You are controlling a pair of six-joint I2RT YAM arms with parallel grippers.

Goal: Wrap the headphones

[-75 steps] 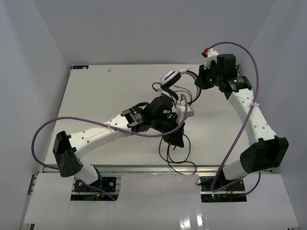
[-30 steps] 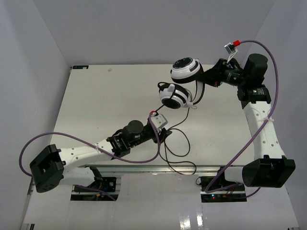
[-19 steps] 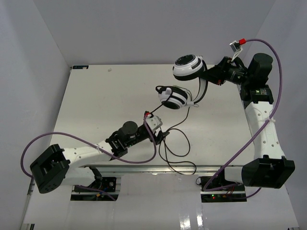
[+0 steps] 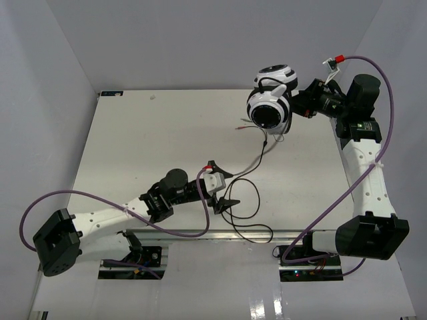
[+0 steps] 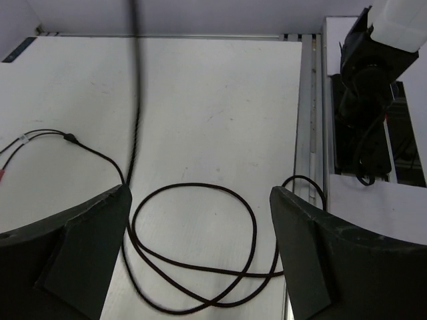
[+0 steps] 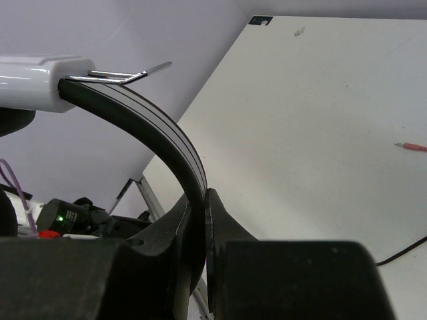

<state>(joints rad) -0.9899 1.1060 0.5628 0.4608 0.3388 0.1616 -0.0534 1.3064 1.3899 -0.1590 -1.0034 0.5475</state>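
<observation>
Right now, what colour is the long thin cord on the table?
The thin cord is black, clearest in the left wrist view.

**What the views keep from you**

From above, the headphones (image 4: 270, 110) cover the fingertips of the right gripper (image 4: 299, 107), so you cannot see its hold there. In the right wrist view you get only an arc of the headband (image 6: 157, 130), which runs off the frame at 10 o'clock. In the left wrist view the cord (image 5: 200, 185) blurs toward 12 o'clock and leaves the frame. The left gripper (image 5: 199, 195) is cut off at 6 o'clock.
</observation>
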